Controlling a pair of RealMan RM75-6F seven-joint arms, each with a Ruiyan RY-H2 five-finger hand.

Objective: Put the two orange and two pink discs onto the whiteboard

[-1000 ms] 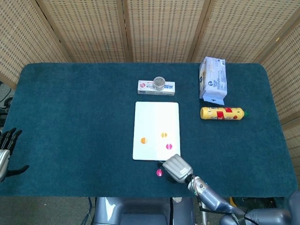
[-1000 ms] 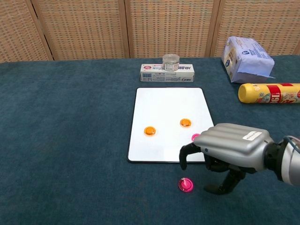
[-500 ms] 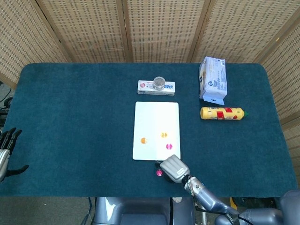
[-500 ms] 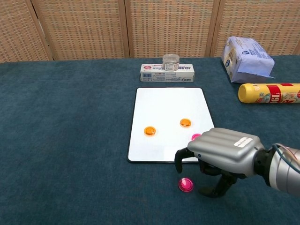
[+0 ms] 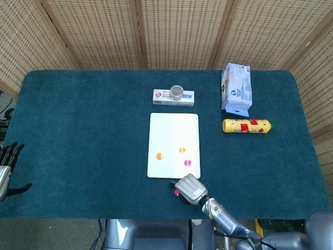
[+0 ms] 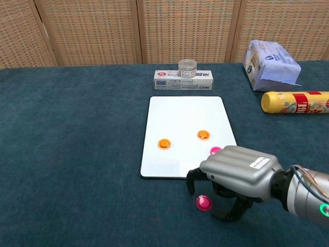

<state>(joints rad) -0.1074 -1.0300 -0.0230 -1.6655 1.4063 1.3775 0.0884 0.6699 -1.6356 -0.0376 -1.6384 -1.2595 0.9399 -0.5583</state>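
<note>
The left hand [image 5: 6, 166] waits at the table's left edge, fingers apart, holding nothing. Two orange discs [image 6: 163, 143] and one pink disc [image 6: 215, 151] sit on the whiteboard [image 6: 185, 116]. The last pink disc [image 6: 203, 202] lies below the whiteboard's bottom edge. The right hand [image 6: 237, 174] curls over it, holding nothing. Pinch it gently and lift straight up.

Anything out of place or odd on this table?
One pink disc lies on the cloth just off the whiteboard's near edge, under the right hand's curled fingers, not yet gripped. A small jar sits atop a flat box.
</note>
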